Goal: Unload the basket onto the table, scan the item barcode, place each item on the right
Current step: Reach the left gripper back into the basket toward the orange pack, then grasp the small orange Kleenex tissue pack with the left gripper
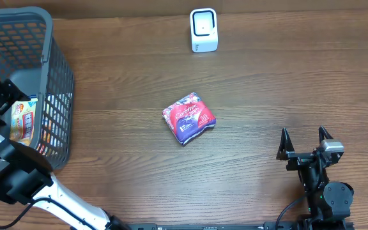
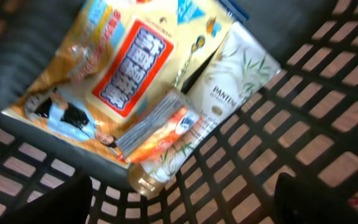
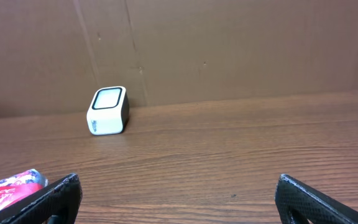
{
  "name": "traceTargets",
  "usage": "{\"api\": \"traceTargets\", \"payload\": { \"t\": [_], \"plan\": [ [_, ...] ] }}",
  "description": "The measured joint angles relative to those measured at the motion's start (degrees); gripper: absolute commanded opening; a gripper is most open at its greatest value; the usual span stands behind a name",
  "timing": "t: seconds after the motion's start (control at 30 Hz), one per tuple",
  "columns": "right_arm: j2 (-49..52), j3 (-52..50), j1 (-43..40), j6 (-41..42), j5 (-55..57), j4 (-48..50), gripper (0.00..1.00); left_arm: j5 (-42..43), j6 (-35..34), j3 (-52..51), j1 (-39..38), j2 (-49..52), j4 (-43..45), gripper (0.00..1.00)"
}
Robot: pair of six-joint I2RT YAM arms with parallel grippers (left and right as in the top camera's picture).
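Overhead and wrist views of a brown wood-grain tabletop [image 1: 267,83]. At the top centre stands the barcode scanner [image 1: 204,30], a small white rounded block with a dark-framed window, upright and well apart from everything else. Near the middle of the frame lies a glossy red-and-purple packet [image 1: 189,118], a puffy, crinkled square lying flat and turned slightly askew.

At the upper left sits a grey plastic basket [image 1: 46,38] with lattice walls. The left arm reaches into it. In the left wrist view, the left hand [image 2: 182,193] hangs over the contents with its dark fingers spread to the lower corners and nothing pinched between them. Below it lie a shiny yellow pouch [image 2: 123,68] with a red label, a smooth white tube [image 2: 229,81] printed with green leaves, and a small orange-and-silver sachet [image 2: 160,127] resting across both. This view is blurred.

At the lower right of the overhead view, the right hand [image 1: 303,131] is spread wide and empty, its two black, tapered fingers pointing towards the back edge of the table.
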Motion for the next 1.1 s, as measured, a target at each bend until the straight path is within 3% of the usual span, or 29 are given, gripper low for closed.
{"api": "traceTargets", "payload": {
  "t": [0.27,0.7,0.9,1.1],
  "plan": [
    [0.0,0.0,0.0,0.0,0.0,0.1,1.00,-0.9,1.3,-6.8,-1.6,0.9,2.5,0.93],
    [0.0,0.0,0.0,0.0,0.0,0.1,1.00,-3.4,3.1,-17.5,-2.3,1.2,9.6,0.92],
    [0.0,0.0,0.0,0.0,0.0,0.0,1.00,-5.2,4.2,-18.4,-2.3,1.2,11.2,0.85],
    [0.0,0.0,0.0,0.0,0.0,0.1,1.00,-6.0,4.4,-21.7,-2.3,1.2,12.6,0.63]
  ]
}}
